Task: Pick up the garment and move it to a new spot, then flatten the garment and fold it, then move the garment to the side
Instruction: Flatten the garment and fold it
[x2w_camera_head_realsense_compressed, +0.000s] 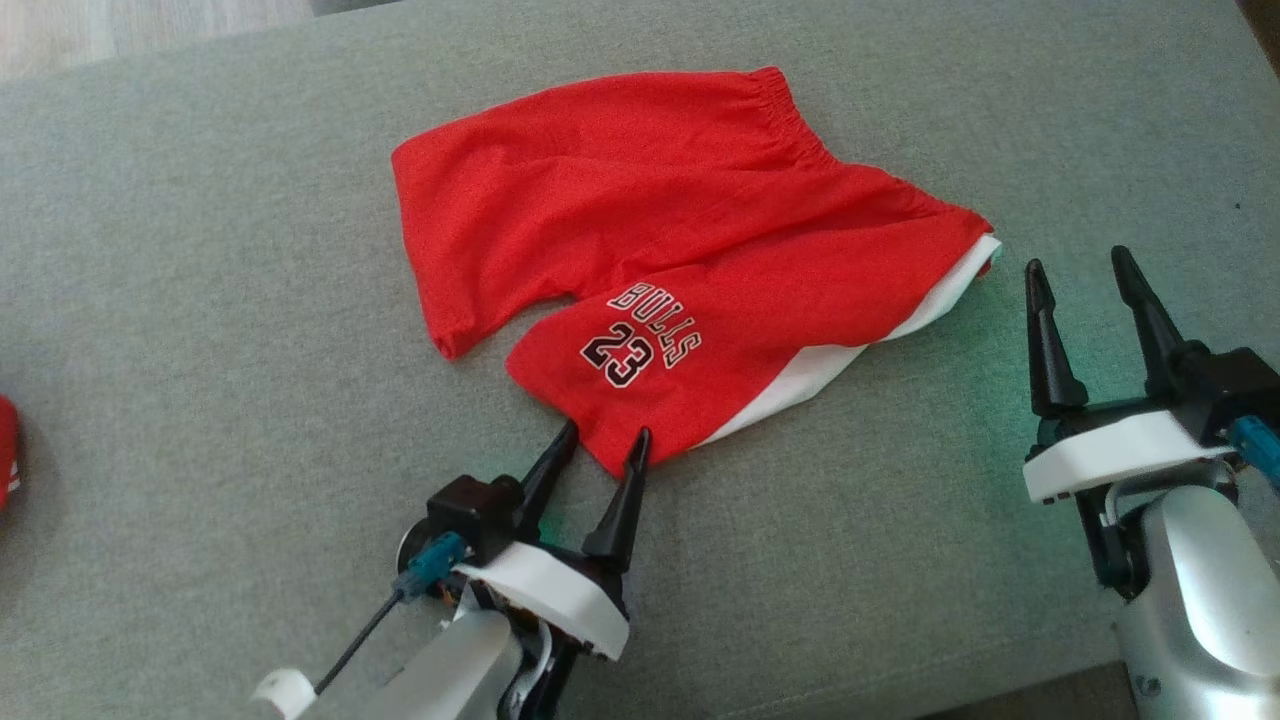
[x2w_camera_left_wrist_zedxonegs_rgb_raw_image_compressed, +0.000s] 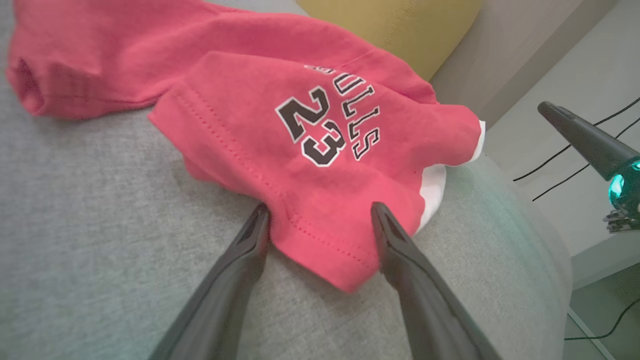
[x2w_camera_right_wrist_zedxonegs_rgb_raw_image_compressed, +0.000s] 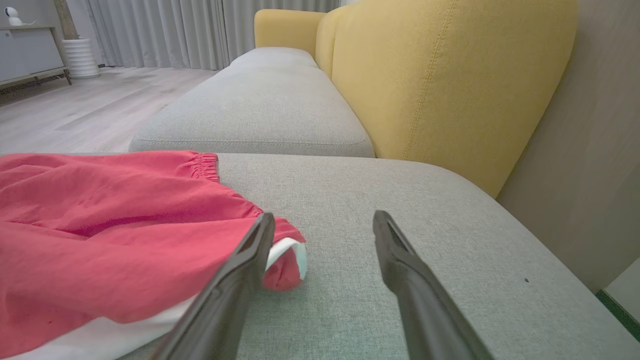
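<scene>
- The left gripper (x2w_camera_head_realsense_compressed: 605, 437) stands with its jaws spread, one finger on each side of the near hem corner of the shorts (x2w_camera_head_realsense_compressed: 650, 190) — cloth lies between the fingers, not pinched.
- The right gripper (x2w_camera_head_realsense_compressed: 1078, 265) is spread wide too, resting just beside the shorts' right end, its left finger close to the white side panel (x2w_camera_head_realsense_compressed: 800, 375).
- The shorts lie slightly rumpled near the middle of the grey cushion (x2w_camera_head_realsense_compressed: 200, 250).
- Their elastic waistband (x2w_camera_head_realsense_compressed: 790, 115) faces the cushion's far right; both legs point toward its near left, so the long axis runs on that diagonal.
- The "BULLS 23" print (x2w_camera_head_realsense_compressed: 640, 335) faces up on the nearer leg.
- Another red item (x2w_camera_head_realsense_compressed: 5, 450) sits at the cushion's left edge, well apart.
- A yellow backrest (x2w_camera_right_wrist_zedxonegs_rgb_raw_image_compressed: 450, 75) rises along the cushion's right edge.
</scene>
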